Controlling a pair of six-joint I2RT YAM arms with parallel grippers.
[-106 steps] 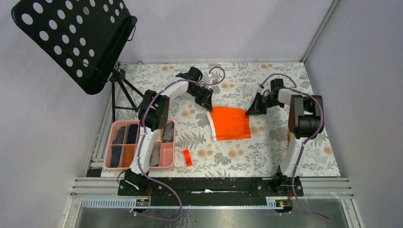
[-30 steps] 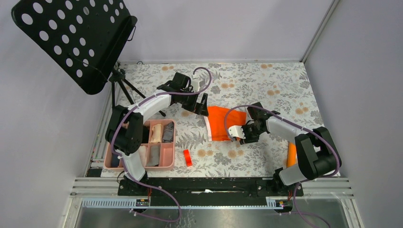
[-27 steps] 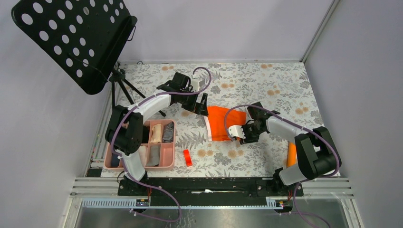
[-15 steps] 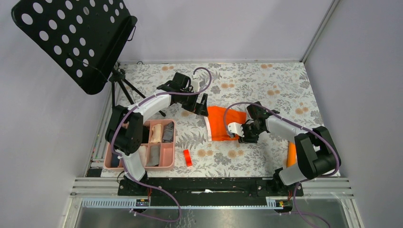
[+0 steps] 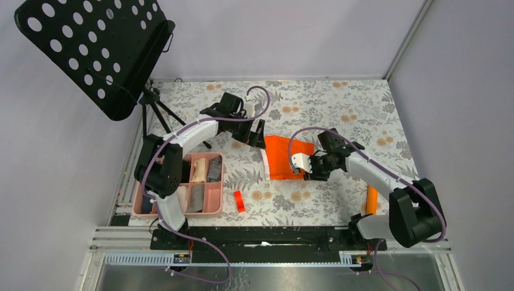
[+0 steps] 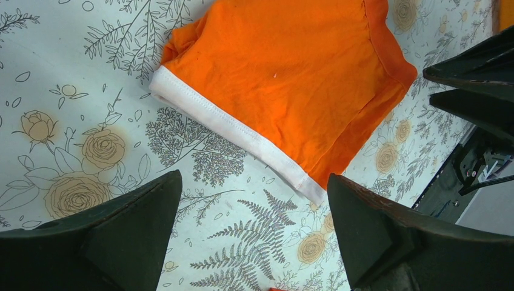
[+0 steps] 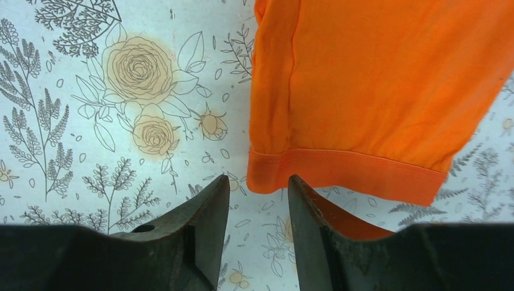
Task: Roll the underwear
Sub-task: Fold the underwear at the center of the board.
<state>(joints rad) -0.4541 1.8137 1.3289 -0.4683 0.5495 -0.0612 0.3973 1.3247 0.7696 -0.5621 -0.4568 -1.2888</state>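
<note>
Underwear (image 5: 282, 157) lies flat, bright orange, white-banded.

The orange underwear (image 5: 282, 157) lies narrower than before. The right gripper (image 7: 257, 180) has swung round from the garment's far right corner to its right hem, and the right arm's elbow now sits nearer.

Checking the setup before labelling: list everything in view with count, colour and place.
underwear: one, orange with white band, flat at table centre
tray: one, pink, near left
rolled garments: several, beige, grey, dark, in tray
block: one, red, right of tray
cylinder: one, orange, near right, partly behind arm
music stand: one, black, far left
table: one, floral
left gripper: black, open, by underwear's band
right gripper: black, jaws parted at underwear's hem corner
</note>
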